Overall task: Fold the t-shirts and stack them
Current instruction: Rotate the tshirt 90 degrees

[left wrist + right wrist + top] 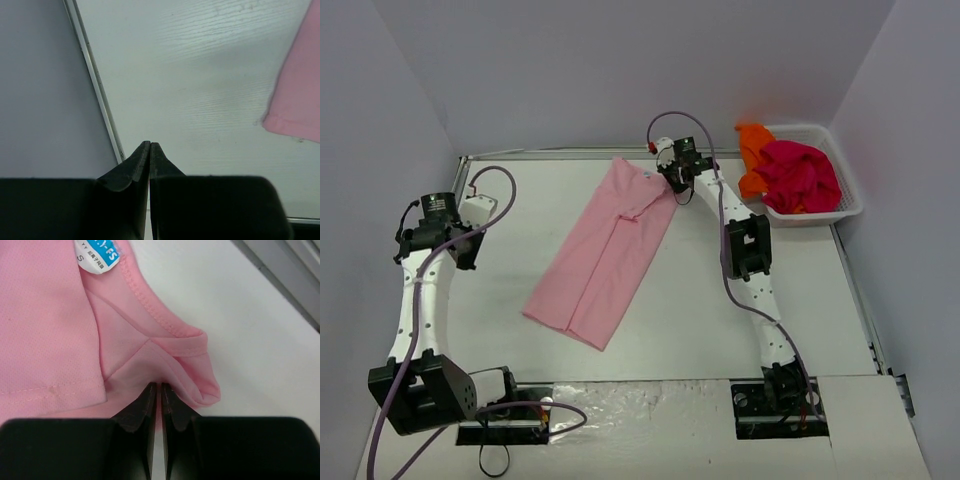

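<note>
- pink t-shirt [605,255] lies flat on the table [720,310], folded lengthwise into a narrow strip.
- Long axis is diagonal: collar end far and right of centre, hem end near and left.
- right gripper [156,386] sits at the collar end, fingers pressed together at the cloth by the neckline. Creases run into the tips, so it reads as pinching a thin fold of the shirt.
- left gripper [150,145] is pressed together on nothing, over bare table at the left edge. In its wrist view the pink hem corner lies off to its right, apart from it.
- Key relation: the strip runs away from the right gripper toward the near left, so a cross-fold means carrying the collar end along that axis toward the hem. The hem end is nearer the left arm, which has no hold on it.
- magenta t-shirt [802,175] and orange t-shirt [753,150] are bunched in the white basket [850,212] at far right, not folded.
- neck label [97,255]: white with a blue block, "S" readable plus partial letters "Y FS". The small line below is too fine to read.
</note>
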### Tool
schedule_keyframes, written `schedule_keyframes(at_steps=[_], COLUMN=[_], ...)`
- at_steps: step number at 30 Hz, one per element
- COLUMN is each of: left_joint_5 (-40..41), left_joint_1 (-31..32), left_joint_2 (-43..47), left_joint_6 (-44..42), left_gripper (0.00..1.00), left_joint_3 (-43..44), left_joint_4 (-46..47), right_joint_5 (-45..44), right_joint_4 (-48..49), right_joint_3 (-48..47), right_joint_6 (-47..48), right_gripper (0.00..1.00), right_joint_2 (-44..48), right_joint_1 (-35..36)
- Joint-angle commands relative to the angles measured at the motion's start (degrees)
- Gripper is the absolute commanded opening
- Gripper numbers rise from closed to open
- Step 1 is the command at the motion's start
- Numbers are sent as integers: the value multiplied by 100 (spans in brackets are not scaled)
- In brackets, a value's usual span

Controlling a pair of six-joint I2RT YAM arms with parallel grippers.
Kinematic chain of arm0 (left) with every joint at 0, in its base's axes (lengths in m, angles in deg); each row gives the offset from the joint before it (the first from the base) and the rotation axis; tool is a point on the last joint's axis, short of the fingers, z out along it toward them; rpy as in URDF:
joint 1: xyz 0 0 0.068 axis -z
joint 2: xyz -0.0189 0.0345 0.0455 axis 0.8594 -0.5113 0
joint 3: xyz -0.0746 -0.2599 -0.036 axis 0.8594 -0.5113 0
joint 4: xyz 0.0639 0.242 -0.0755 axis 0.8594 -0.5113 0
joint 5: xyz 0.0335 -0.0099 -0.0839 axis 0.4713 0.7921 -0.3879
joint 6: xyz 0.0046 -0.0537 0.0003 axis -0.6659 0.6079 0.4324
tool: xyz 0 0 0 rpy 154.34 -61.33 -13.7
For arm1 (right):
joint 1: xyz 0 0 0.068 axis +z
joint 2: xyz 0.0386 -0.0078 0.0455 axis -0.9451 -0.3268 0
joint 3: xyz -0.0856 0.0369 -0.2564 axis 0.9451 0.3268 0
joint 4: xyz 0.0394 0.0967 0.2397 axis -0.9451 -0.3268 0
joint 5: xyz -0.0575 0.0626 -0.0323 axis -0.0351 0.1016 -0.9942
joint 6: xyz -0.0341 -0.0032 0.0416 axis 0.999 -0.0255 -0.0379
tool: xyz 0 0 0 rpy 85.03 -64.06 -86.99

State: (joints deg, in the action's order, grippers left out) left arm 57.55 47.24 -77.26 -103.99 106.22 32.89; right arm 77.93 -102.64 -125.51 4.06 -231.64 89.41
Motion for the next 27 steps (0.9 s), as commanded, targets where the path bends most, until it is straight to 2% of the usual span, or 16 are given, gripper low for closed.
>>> schedule_keyframes(at_steps=[1,7,10,11,16,19,23,27], left_joint_5=[226,544,579,579,667,676,623,518], left_joint_1=[-152,-302,-319,-319,-319,-319,-319,-319], left_joint_2=[158,70,131,149,298,404,588,912], left_joint_6=[49,198,391,487,646,717,901,971], left_gripper=[2,2,2,2,2,2,2,2], left_joint_3=[135,294,250,215,-14,-84,-172,-339], left_joint_4=[173,103,129,164,278,401,612,770], right_joint_5=[-312,-734,-1060,-1112,-1806,-2272,-2493,-2397], right_joint_4=[462,1534,2255,2770,4703,5479,5307,4631], right_joint_3=[-198,-330,-242,-172,950,1435,2086,2859], right_joint_6=[91,539,731,758,1038,1286,1093,996], right_gripper=[6,6,6,5,6,5,1,0], right_joint_2=[-244,-481,-543,-490,36,546,1644,2698], right_joint_1=[33,42,68,85,375,630,885,1070])
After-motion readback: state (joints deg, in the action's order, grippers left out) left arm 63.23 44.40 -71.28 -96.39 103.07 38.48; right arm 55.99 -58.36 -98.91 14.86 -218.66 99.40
